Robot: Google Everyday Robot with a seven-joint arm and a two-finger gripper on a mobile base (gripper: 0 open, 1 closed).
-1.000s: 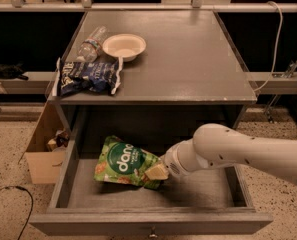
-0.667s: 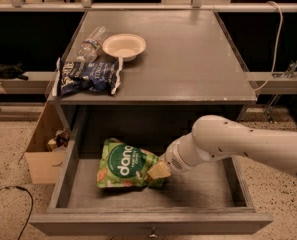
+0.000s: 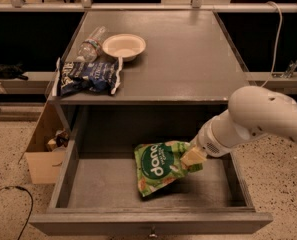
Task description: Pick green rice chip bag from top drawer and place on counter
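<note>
The green rice chip bag (image 3: 160, 166) hangs tilted above the grey floor of the open top drawer (image 3: 108, 186), its lower corner near the drawer bottom. My gripper (image 3: 192, 158) reaches in from the right on a white arm and is shut on the bag's right edge, holding it lifted. The counter (image 3: 188, 54) is the grey cabinet top directly above the drawer.
On the counter's left side lie a dark blue and white snack bag (image 3: 88, 76), a white bowl (image 3: 124, 46) and a clear plastic bottle (image 3: 90, 44). A cardboard box (image 3: 45, 151) stands on the floor left of the drawer. The drawer's front wall (image 3: 153, 223) has a small knob.
The gripper has lifted the green bag off the drawer floor and carried it to the right and upward; the bag now hangs tilted instead of lying flat.
</note>
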